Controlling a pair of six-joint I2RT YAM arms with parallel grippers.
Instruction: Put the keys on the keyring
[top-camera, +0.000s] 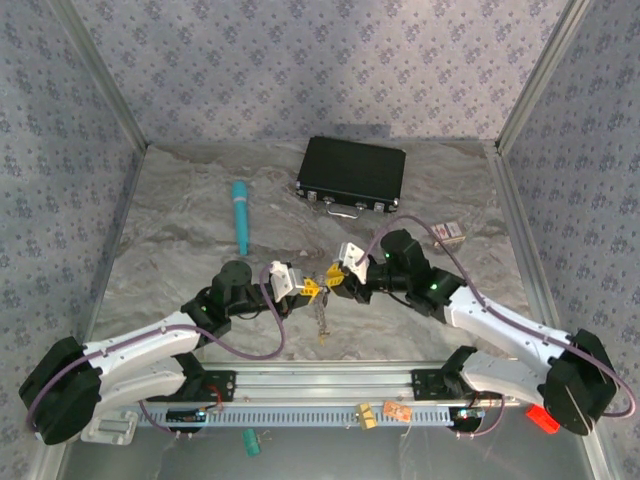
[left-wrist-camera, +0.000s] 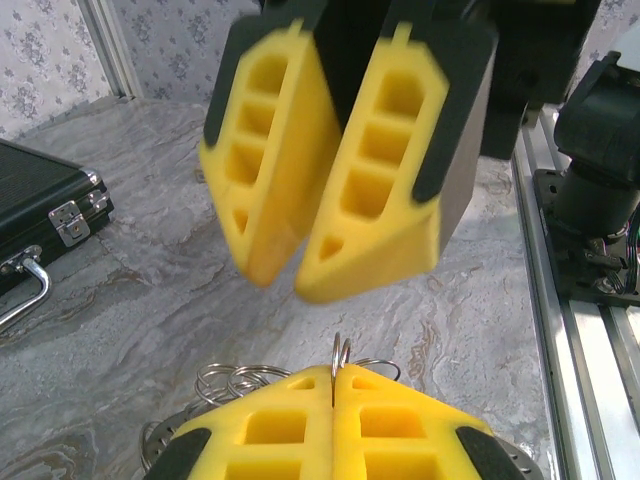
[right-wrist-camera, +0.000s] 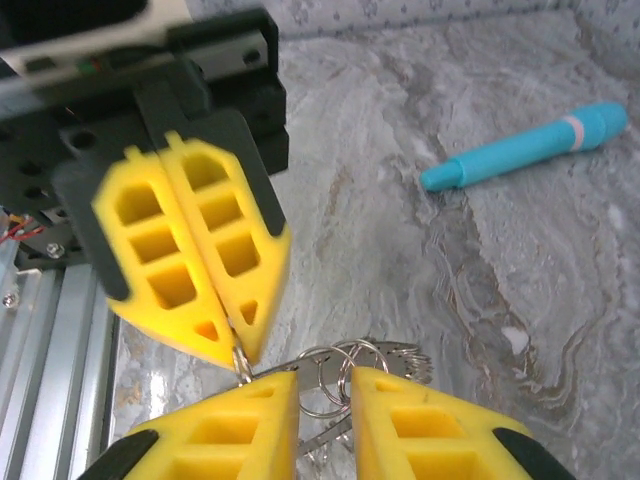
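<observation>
Pinching a split ring (left-wrist-camera: 338, 342), left hand (left-wrist-camera: 335, 374) pressed together; right hand (right-wrist-camera: 324, 378) narrowly parted around neighbouring rings (right-wrist-camera: 385, 350), perhaps gripping.

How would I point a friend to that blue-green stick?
Find the black case at the marbled table's far side. Left of it, lying apart, is the teal pen. Unlike the boxy case, it is slim, with a pale band near one end.

Legible markings: none.
Print on the small box (top-camera: 447, 233), on the desk right of the black case (top-camera: 352, 173), is too small to read.
</observation>
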